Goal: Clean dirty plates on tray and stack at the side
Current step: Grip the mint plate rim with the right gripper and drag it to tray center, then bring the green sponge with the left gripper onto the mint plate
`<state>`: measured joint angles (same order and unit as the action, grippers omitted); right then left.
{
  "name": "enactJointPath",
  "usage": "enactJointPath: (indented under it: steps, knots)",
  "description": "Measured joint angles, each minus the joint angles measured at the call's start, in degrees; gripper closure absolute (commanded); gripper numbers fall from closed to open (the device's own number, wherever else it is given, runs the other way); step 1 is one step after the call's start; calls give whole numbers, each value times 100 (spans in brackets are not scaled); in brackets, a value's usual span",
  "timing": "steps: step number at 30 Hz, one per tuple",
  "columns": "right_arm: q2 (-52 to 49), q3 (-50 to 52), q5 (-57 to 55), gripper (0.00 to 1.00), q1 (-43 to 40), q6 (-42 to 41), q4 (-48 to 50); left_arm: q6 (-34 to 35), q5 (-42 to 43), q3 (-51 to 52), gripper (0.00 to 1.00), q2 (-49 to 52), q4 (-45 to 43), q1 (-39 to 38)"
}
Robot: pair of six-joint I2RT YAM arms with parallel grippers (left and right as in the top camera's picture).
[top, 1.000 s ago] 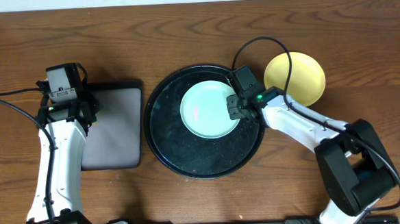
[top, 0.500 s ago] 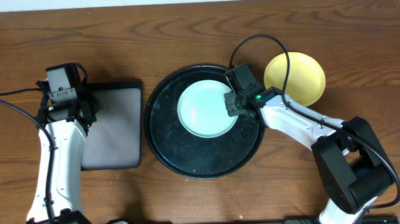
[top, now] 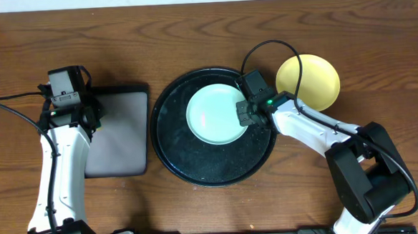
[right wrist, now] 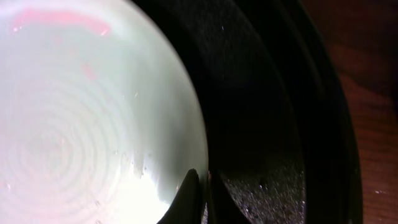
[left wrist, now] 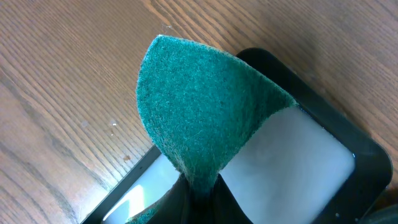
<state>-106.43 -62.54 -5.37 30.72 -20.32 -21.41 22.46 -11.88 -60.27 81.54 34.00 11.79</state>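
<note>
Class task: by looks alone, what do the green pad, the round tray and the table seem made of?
Green pad: likely coarse synthetic fibre, fuzzy and matte.
Round tray: probably plastic, glossy black with reflections.
Table: wood or veneer, grain visible.

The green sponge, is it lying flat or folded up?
Folded: the green sponge bends over on itself in the left wrist view, its lower edge pinched in the left gripper.

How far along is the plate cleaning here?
Done: a yellow plate sits on the table right of the round tray, with no smears showing. In hand: the right gripper is shut on the rim of the mint plate, which lies on that tray with a reddish smear; the left gripper pinches a green sponge over the small tray. Remaining: wiping the mint plate and stacking it.
</note>
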Motion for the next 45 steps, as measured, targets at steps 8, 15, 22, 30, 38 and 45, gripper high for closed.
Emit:
enactJointPath:
  steps: [8,15,22,30,38,45]
  knots:
    - [-2,4,-11,99,0,560,212,0,0,0,92,-2,0,0]
    - [-2,4,-9,73,0,1182,256,0,0,0,93,-2,0,0]
    - [-2,13,-11,41,0,1427,608,-125,46,0,92,-2,-81,0]
    - [-2,15,-2,40,0,1303,396,-691,446,0,92,-2,-142,0]
    - [-2,17,114,70,0,1187,-44,-1394,1335,0,93,0,-142,0]
    - [-2,22,214,92,0,1123,138,-1641,1694,0,92,-2,-96,0]
